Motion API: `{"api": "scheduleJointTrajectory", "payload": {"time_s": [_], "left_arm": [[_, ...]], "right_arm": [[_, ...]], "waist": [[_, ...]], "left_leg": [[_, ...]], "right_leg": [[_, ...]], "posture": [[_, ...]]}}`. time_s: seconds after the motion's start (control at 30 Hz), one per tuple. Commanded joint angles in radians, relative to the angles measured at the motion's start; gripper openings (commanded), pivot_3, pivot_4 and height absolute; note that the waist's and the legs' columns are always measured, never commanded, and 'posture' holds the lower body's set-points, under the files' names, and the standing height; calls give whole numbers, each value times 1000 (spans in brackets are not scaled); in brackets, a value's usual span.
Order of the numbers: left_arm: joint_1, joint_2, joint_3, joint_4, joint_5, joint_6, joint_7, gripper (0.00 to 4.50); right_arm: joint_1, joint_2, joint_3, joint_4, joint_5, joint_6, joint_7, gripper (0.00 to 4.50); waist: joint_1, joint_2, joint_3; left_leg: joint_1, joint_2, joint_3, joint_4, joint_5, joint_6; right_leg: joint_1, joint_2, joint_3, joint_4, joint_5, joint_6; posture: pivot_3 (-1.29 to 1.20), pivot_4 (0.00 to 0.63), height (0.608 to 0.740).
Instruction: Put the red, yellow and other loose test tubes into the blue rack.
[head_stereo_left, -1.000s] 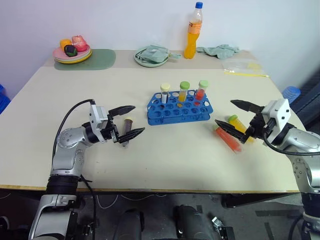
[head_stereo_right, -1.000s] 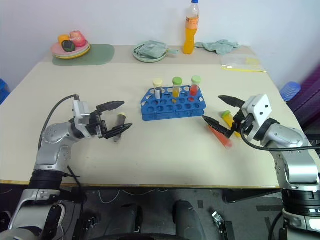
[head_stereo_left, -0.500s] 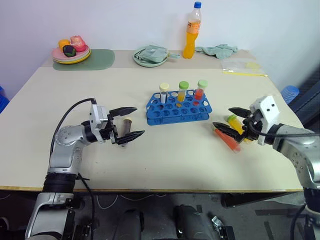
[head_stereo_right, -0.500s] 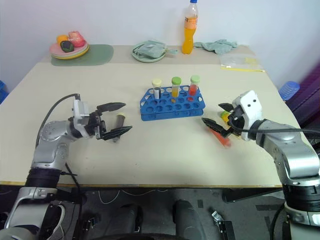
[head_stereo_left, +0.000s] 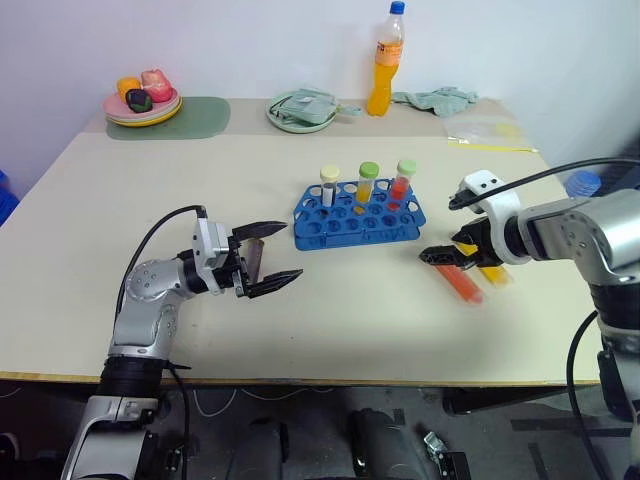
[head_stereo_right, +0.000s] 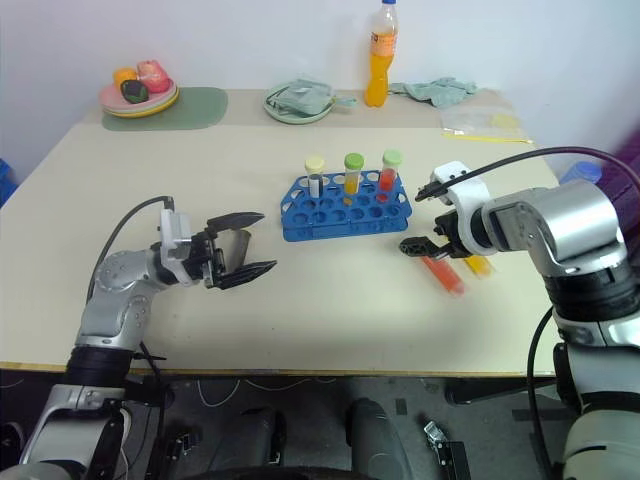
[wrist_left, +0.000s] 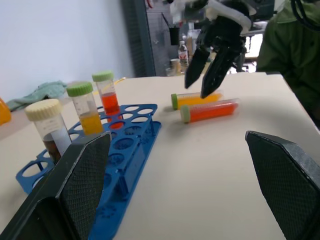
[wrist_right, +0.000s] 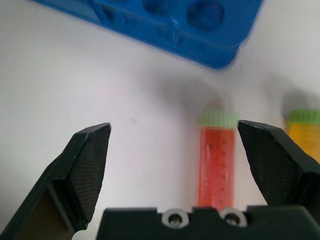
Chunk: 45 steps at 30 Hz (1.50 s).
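Red tube (wrist_right: 216, 162) carries printed graduation marks, figures too small to read; it lies on the counter (head_stereo_left: 150, 190) beside the yellow tube (head_stereo_left: 493, 272), right of the blue rack (head_stereo_left: 360, 221). Right gripper (head_stereo_left: 447, 254) wide above them, empty. Left gripper (head_stereo_left: 266, 257) wide and empty.

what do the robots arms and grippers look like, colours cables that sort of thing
Both arms are silver-grey metal with black joints. Each wrist carries a white block, and a black cable loops from it back along the arm. The left gripper and right gripper each have two black, pointed fingers whose inner faces are finely cross-hatched.
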Motion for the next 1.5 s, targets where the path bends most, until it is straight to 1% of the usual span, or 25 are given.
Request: {"api": "scheduleJointTrajectory", "payload": {"time_s": [0.03,0.17,0.37,0.53,0.63,0.73,0.83,0.87,0.93,1.03,1.1,1.2,1.27,1.37,1.4,1.47,1.5], "left_arm": [[29,11,12,-73,-7,0,32,4426],[67,24,20,-125,-16,15,57,4426],[93,43,29,-163,-27,34,77,4426],[106,48,26,-187,-33,43,97,4426],[114,48,25,-199,-34,49,106,4426],[119,47,24,-201,-34,49,111,4500],[119,46,23,-198,-33,47,115,4500],[118,46,22,-197,-33,46,116,4500],[117,46,22,-195,-33,44,117,4500],[114,46,20,-189,-32,42,117,4500],[110,45,20,-184,-31,40,116,4500],[104,45,21,-176,-30,36,113,4500],[99,46,22,-168,-29,34,111,4500],[90,48,25,-156,-26,27,109,4500],[86,49,26,-152,-26,28,109,4500],[75,52,28,-143,-28,29,107,4500],[69,54,27,-138,-27,27,102,4500]], "right_arm": [[-70,-30,82,78,-3,48,43,4500],[-82,-26,161,126,-44,-4,59,4500],[-111,-10,223,213,-87,-46,87,4500],[-107,11,240,270,-139,-94,87,4500],[-95,16,261,267,-150,-102,111,4500],[-87,16,269,271,-162,-112,126,3641],[-83,19,272,282,-178,-125,132,2242],[-82,19,273,283,-182,-129,135,1567],[-84,19,271,274,-188,-129,141,826],[-93,15,259,264,-187,-120,153,826],[-85,1,246,228,-172,-150,186,826],[-47,-56,245,82,-139,-251,295,826],[13,-71,155,-28,-94,-329,332,826],[98,-36,6,-111,-58,-437,318,826],[147,6,-71,-131,-56,-504,275,826],[262,121,-227,-157,-116,-783,132,826],[299,149,-265,-156,-130,-842,105,826]], "waist": [[0,0,0],[-2,0,0],[-2,0,0],[-3,0,0],[-3,0,0],[-3,0,0],[-3,0,0],[-3,0,0],[-3,0,0],[-3,0,0],[-3,0,0],[-2,0,0],[0,0,0],[0,0,0],[0,0,0],[1,-3,-1],[0,-3,-1]], "left_leg": [[0,0,0,0,0,0],[-1,0,0,0,0,0],[-1,0,1,0,0,0],[-1,0,1,0,0,0],[-1,0,1,0,0,0],[-1,0,1,0,0,0],[-1,0,1,0,0,0],[-1,0,1,0,0,0],[-1,0,1,0,0,0],[-1,0,1,0,0,0],[-1,0,1,0,0,0],[-2,0,1,0,0,0],[-3,0,0,0,0,0],[-4,0,0,0,0,0],[-4,0,0,0,0,0],[-4,0,-1,1,0,0],[-4,0,-1,1,0,0]], "right_leg": [[0,0,0,0,0,0],[-1,0,0,0,0,0],[-1,0,0,0,0,0],[-2,1,0,0,0,0],[-2,1,0,0,0,0],[-2,1,0,0,0,0],[-2,1,0,0,0,0],[-2,1,0,0,0,0],[-2,1,0,0,0,0],[-2,1,0,0,0,0],[-2,1,0,0,0,0],[-3,1,0,0,0,0],[-3,1,0,0,0,1],[-3,2,-1,-1,0,1],[-3,2,-1,-1,0,1],[-2,2,-1,-1,0,1],[-2,3,-1,-1,0,1]], "posture": [[0,150,740],[0,150,740],[0,150,740],[0,150,740],[0,150,740],[0,150,740],[0,150,740],[0,150,740],[0,150,740],[0,150,740],[0,150,740],[0,150,740],[0,150,740],[0,150,740],[0,150,740],[0,150,740],[0,150,740]]}}
